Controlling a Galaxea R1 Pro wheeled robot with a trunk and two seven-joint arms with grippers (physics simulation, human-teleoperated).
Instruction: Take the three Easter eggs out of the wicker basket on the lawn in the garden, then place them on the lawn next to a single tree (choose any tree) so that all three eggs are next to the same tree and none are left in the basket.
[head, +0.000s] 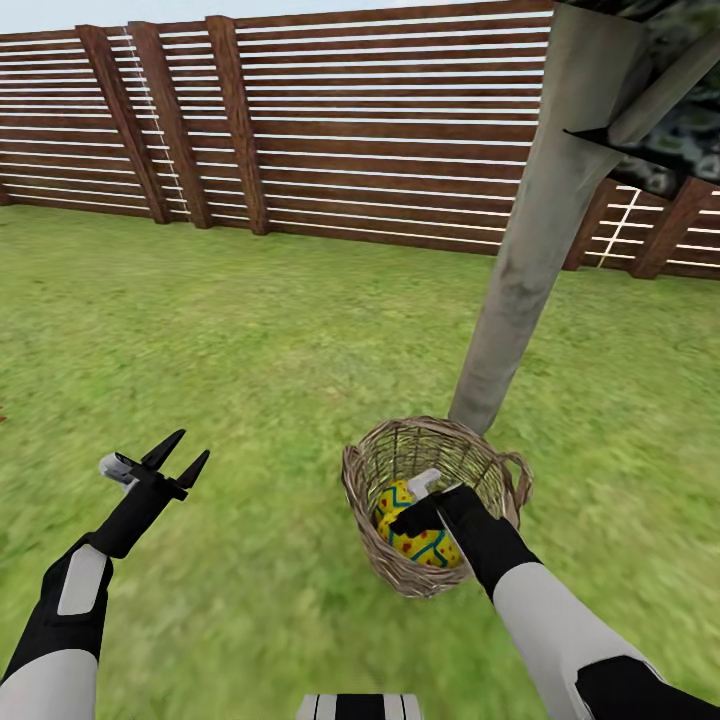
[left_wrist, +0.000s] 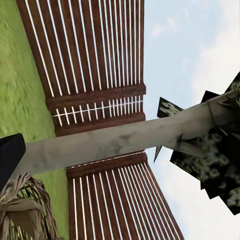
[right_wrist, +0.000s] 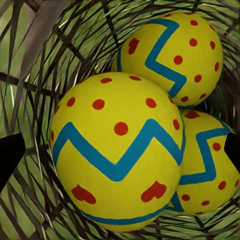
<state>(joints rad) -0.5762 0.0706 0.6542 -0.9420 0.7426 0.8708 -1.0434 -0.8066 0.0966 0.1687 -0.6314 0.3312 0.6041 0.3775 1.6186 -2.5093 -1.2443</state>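
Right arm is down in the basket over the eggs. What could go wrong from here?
1. The three Easter eggs sit packed and touching; closing on the nearest may squeeze it out sideways, since the fingers straddle a rounded surface.
2. The right gripper sits inside the wicker basket; lifting off-centre could snag the rim and tip the basket.
3. The tree trunk stands right behind the basket, so a forward swing could hit it.

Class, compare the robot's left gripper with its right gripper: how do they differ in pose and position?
The left gripper hovers over bare lawn, while the right gripper reaches down into the wicker basket. The left gripper's fingers are spread with nothing between them; the right gripper's fingertips flank an Easter egg. Both have black fingers.
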